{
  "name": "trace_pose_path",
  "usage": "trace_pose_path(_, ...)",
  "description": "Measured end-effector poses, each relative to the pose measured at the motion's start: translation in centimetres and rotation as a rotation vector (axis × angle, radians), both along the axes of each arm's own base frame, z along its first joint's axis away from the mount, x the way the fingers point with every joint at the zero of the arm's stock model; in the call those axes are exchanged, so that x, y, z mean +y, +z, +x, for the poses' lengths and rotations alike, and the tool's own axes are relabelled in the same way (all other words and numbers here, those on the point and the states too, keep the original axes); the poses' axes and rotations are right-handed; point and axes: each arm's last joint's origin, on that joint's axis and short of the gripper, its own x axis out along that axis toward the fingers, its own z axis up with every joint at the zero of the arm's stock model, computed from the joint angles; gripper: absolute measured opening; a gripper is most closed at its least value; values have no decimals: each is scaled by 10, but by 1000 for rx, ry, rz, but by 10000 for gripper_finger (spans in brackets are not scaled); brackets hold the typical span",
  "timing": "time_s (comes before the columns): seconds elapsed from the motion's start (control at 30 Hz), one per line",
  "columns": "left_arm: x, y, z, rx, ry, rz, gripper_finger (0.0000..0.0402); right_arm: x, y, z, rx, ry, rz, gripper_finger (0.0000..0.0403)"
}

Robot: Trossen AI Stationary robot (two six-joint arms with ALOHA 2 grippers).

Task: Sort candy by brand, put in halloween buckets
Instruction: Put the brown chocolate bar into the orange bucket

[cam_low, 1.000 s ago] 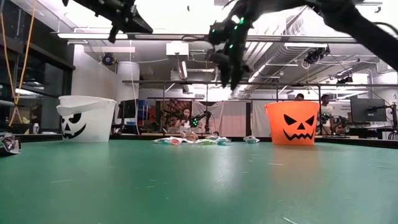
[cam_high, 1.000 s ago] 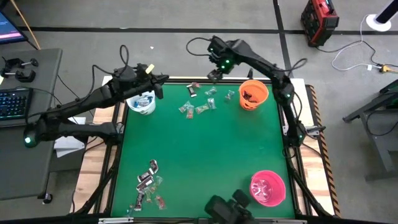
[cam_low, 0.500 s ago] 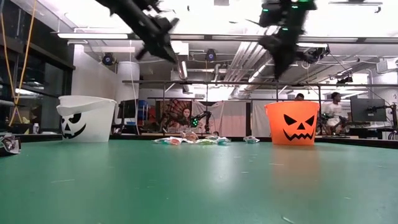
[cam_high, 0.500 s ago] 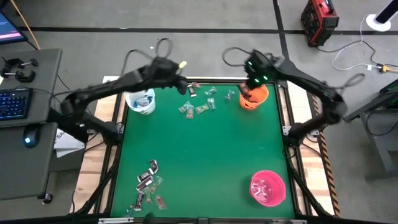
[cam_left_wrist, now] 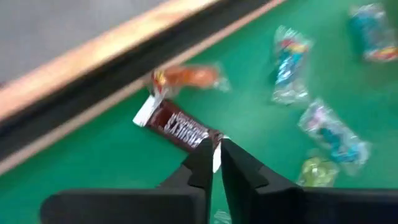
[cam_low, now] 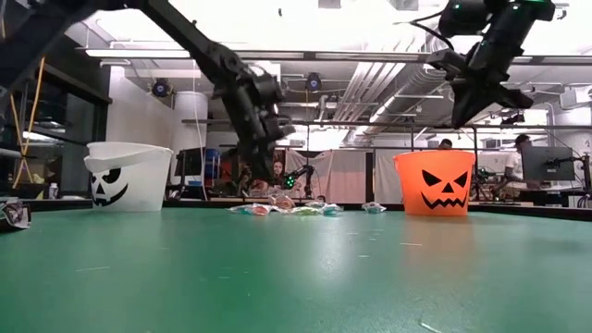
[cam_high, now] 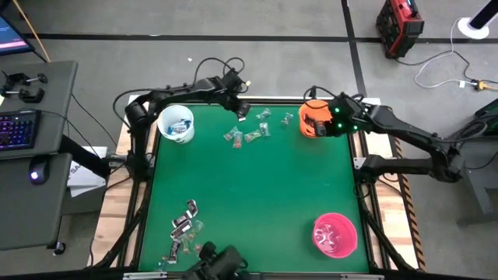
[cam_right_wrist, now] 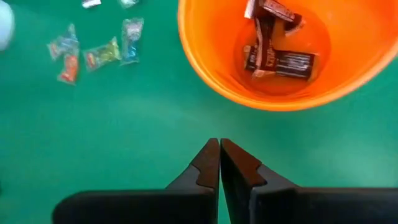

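Top centre of the high view: the left gripper [cam_high: 240, 105] hangs low over the far edge of the green counter [cam_high: 257, 202], its jaws all but closed and gripping nothing. In the left wrist view the fingertips [cam_left_wrist: 206, 155] sit just at the near end of a dark brown candy bar [cam_left_wrist: 181, 126], which lies flat with its long axis slanting from upper left to lower right of that frame, so the bar runs away from the jaws rather than across them. An orange-wrapped sweet [cam_left_wrist: 186, 77] lies just beyond it by the counter's edge, and clear greenish and blue sweets [cam_left_wrist: 289, 62] are scattered off to the right.

The left arm is plainly the nearer one. The right gripper [cam_high: 336, 124] hovers by the orange bucket [cam_high: 310, 129] at upper right, jaws closed and empty; its wrist view shows brown bars [cam_right_wrist: 278, 61] already lying inside. The white bucket [cam_high: 176, 124] stands at upper left, the pink bucket [cam_high: 334, 235] at lower right, and a second heap of candy [cam_high: 185, 229] waits at lower left.
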Motion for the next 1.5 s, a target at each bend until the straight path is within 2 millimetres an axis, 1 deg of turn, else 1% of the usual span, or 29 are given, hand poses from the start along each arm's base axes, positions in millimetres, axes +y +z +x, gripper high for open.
trace_pose_path(0.07,3,-5,-1,5,-4,-17,44,0,-1,2,-10,4,-4,6)
trace_pose_path(0.3,8,-6,-2,9,-37,26,131,-2,1,6,-62,21,-24,7)
trace_pose_path(0.4,12,-14,1,-18,54,-1,165,-2,1,7,-66,22,-25,7)
trace_pose_path(0.53,14,-35,3,-24,224,-116,197,-2,1,7,-67,22,-23,7)
trace_pose_path(0.7,15,-49,5,-4,328,-129,206,-2,1,7,-67,23,-23,7)
trace_pose_path(0.77,15,-48,7,-17,365,-107,207,-2,1,7,-68,23,-23,7)
trace_pose_path(0.87,15,-51,10,-20,381,-89,207,-2,1,7,-67,24,-23,7)
trace_pose_path(1.03,15,-56,10,-13,377,-117,207,-2,1,7,-65,30,-28,7)
trace_pose_path(1.17,16,-57,8,-9,359,-150,200,-2,1,7,-64,30,-27,7)
trace_pose_path(1.27,16,-58,5,9,324,-158,173,-2,1,7,-65,31,-27,7)
trace_pose_path(1.33,16,-59,2,45,293,-163,139,-2,1,7,-64,33,-28,7)
trace_pose_path(1.47,10,-60,-5,126,207,-200,38,-3,2,7,-63,52,-43,7)
trace_pose_path(1.5,9,-61,-5,134,186,-201,20,-3,2,7,-64,53,-44,7)
